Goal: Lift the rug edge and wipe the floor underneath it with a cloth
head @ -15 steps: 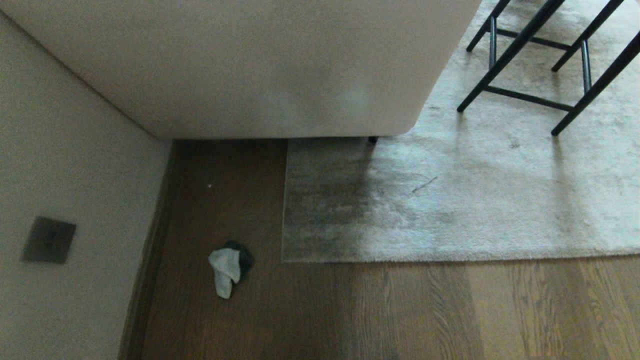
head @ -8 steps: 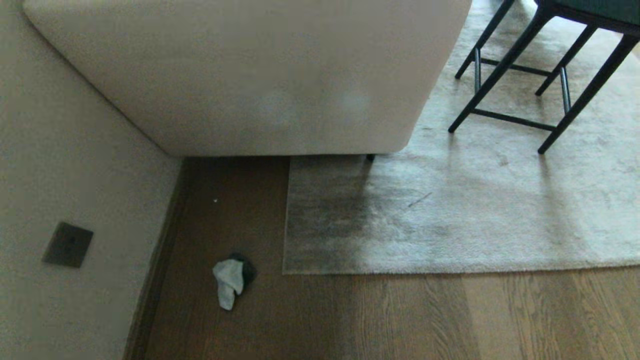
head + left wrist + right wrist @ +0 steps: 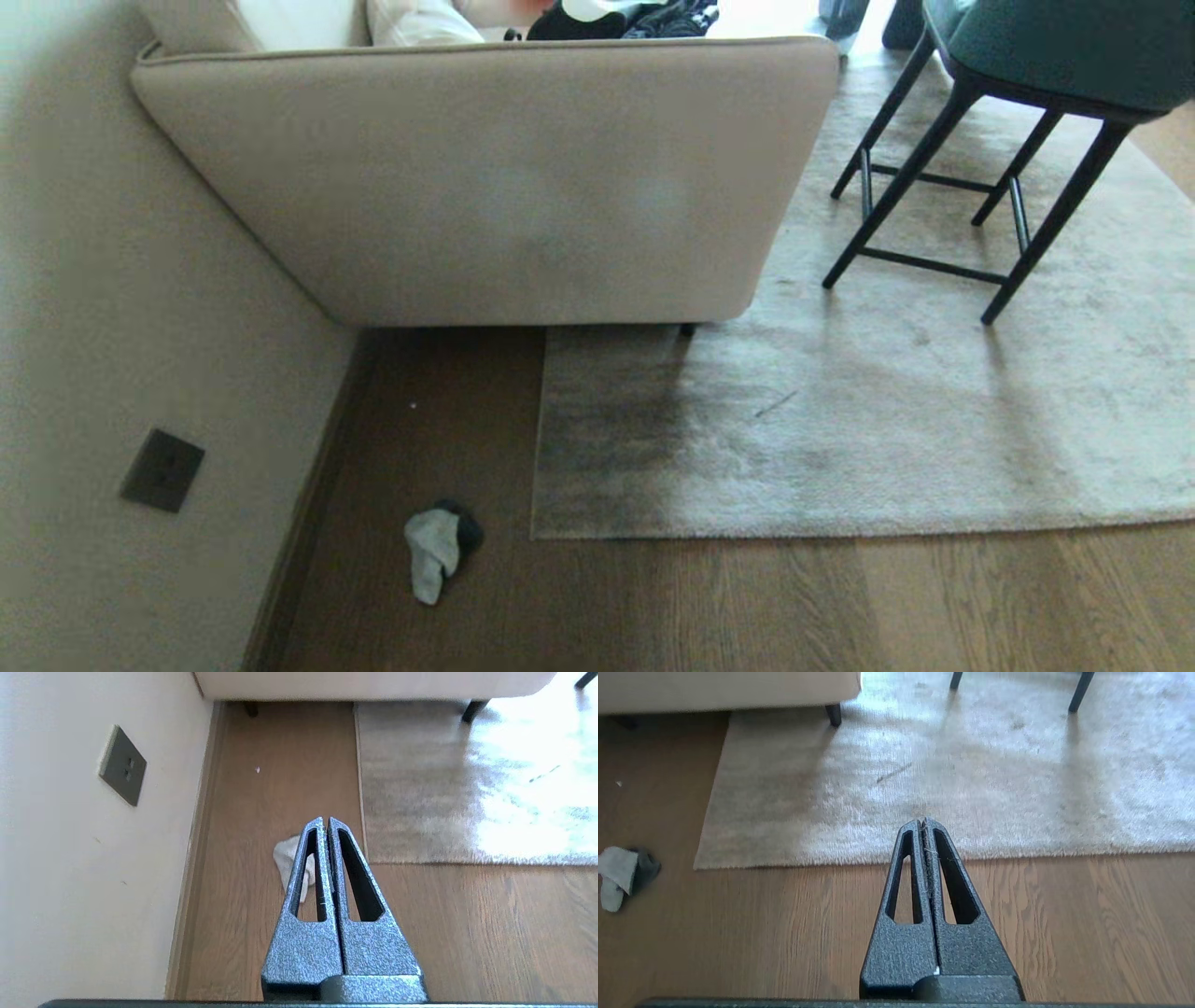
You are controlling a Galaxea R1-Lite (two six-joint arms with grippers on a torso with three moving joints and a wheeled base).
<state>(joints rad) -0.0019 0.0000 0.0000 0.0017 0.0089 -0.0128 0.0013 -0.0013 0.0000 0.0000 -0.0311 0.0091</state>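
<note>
Grey-blue cloth (image 3: 434, 553) is just lying crumpled on the floor (image 3: 747, 607), in the strip of bare wood between the wall (image 3: 112, 327) and the rug (image 3: 887, 420). It has a darker patch on the side toward the rug, and its long axis runs roughly parallel to the wall. It sits near the rug's corner but not touching it, a bit to the left of that corner as the robot faces it.

The rug edge (image 3: 840, 534) nearest the robot is flat on the wood, so nothing's been lifted or wiped yet as far as I can tell.

Both claws are pressed fully closed and holding nothing. The left gripper (image 3: 325, 821) points out over the floor almost straight at the cloth, which peeks out from behind its fingers in that arm's own camera. The right gripper (image 3: 923, 822) points at the rug edge, with the cloth way off to its side.

So my guess: left arm is clearly the nearer one for grabbing the cloth, right arm is lined up for the hem. Left claw would have to open and drop toward the cloth first.

Further out there's the sofa (image 3: 523, 177) sitting half over the rug, a stool (image 3: 1008, 112) on the rug to the right, and a wall plate (image 3: 161, 469) low on the left.
</note>
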